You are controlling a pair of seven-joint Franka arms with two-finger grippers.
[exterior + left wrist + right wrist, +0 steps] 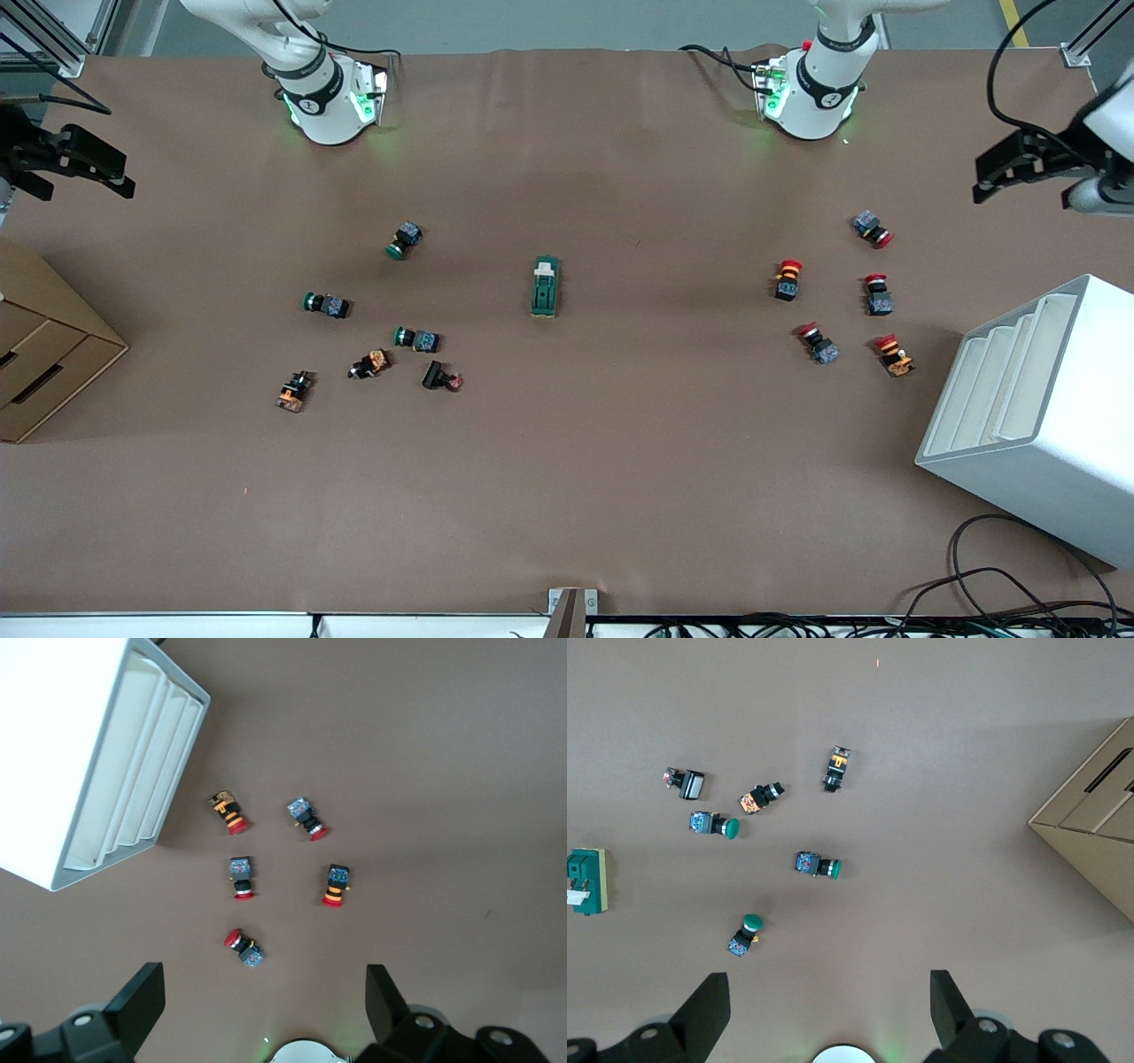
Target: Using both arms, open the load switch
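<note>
Two arms raised high, load switch untouched at table centre

Both grippers sit up and away from the work. Left gripper (pixel 997 173) shows at the right edge of the front view, upper part, over the table's edge at the left arm's end; its wrist view shows the fingers (pixel 133 1005) spread wide with nothing between them. Right gripper (pixel 111 173) shows at the left edge of the same view, upper part, also wide open and empty, fingers (pixel 704 1005) far apart in its wrist picture. The left arm is moving; the right arm waits.

Load switch (pixel 545 286) lies flat near the middle of the front frame, long axis running toward the bases, with its pale piece at the end nearer the bases. It also shows at the left edge of the right wrist picture (pixel 586 880). Nothing touches it.

Green-capped push buttons (pixel 405 240) plus a few orange and black ones are scattered left of centre in the front frame, toward the right arm's end. Red-capped push buttons (pixel 788 279), five of them, are grouped right of centre, toward the left arm's end, well apart from the switch.

White stepped bin (pixel 1036 416) sits at the lower right of the front frame, just beside the red group. Cardboard box (pixel 44 354) sits at the left edge, mid height. Brown paper covers the table (pixel 620 461).
</note>
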